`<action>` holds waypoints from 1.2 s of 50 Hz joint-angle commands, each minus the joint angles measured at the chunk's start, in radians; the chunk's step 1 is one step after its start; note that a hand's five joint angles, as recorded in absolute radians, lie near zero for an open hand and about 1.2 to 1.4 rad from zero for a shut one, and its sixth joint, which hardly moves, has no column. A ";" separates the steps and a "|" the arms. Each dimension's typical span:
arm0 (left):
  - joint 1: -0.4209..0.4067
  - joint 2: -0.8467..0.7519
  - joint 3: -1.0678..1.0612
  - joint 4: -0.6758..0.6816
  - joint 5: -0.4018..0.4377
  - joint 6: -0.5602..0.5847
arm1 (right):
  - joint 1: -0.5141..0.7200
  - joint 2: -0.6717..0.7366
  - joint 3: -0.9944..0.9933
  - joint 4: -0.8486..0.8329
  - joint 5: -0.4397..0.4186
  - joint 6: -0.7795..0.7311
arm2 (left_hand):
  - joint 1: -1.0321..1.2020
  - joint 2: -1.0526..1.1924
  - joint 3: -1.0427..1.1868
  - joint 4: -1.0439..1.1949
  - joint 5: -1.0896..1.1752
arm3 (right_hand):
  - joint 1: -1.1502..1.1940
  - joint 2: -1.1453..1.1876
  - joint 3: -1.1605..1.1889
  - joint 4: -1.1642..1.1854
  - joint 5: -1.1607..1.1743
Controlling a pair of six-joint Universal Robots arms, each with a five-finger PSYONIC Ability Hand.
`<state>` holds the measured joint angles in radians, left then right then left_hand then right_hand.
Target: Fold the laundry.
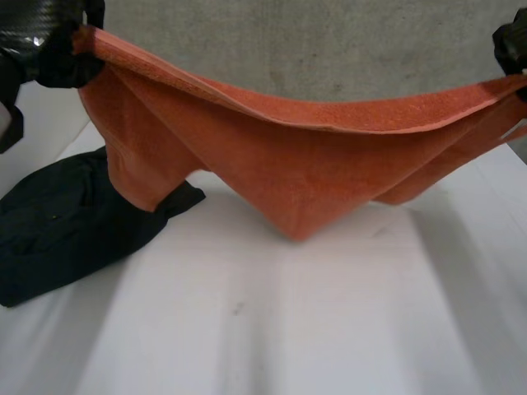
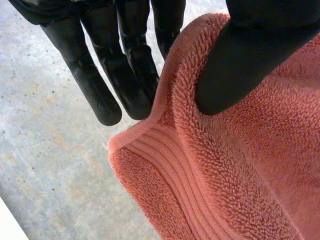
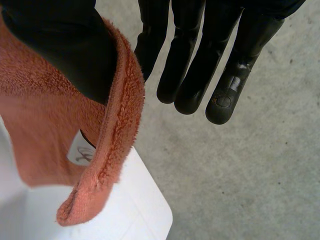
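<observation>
An orange towel [image 1: 296, 164] hangs stretched between my two hands above the white table [image 1: 288, 329], its lowest fold sagging to a point just over the surface. My left hand [image 1: 58, 49] holds the towel's upper left corner. In the left wrist view the thumb [image 2: 240, 65] presses the ribbed towel corner [image 2: 150, 150] against the straight fingers [image 2: 100, 95]. My right hand [image 1: 512, 41] holds the upper right corner. In the right wrist view the towel's edge [image 3: 115, 125] runs between the thumb [image 3: 65, 50] and the straight fingers [image 3: 220, 75], with a white label [image 3: 81, 150] showing below the thumb.
A dark crumpled garment [image 1: 66, 222] lies on the table's left side, partly behind the towel's hanging left end. Grey concrete floor [image 1: 329, 41] lies beyond the table's far edge. The table's rounded corner [image 3: 150, 215] sits below my right hand.
</observation>
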<state>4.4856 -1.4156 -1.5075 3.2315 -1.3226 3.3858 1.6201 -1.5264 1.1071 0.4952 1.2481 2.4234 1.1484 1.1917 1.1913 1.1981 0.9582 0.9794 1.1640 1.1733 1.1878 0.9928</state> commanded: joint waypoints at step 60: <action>-0.020 -0.752 -0.088 0.550 -0.046 0.139 | 0.126 0.657 0.152 -0.701 0.108 0.060 | 0.248 0.205 0.205 0.198 0.264 | 0.417 0.232 0.223 0.209 0.229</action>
<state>4.4726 -2.0953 -1.4931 3.8345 -1.3939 3.4321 1.7550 -0.9806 1.1469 -0.3612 1.3627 2.5810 1.1484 1.1958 1.1952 1.2023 0.9582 0.9829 1.1640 1.1733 1.1882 0.9978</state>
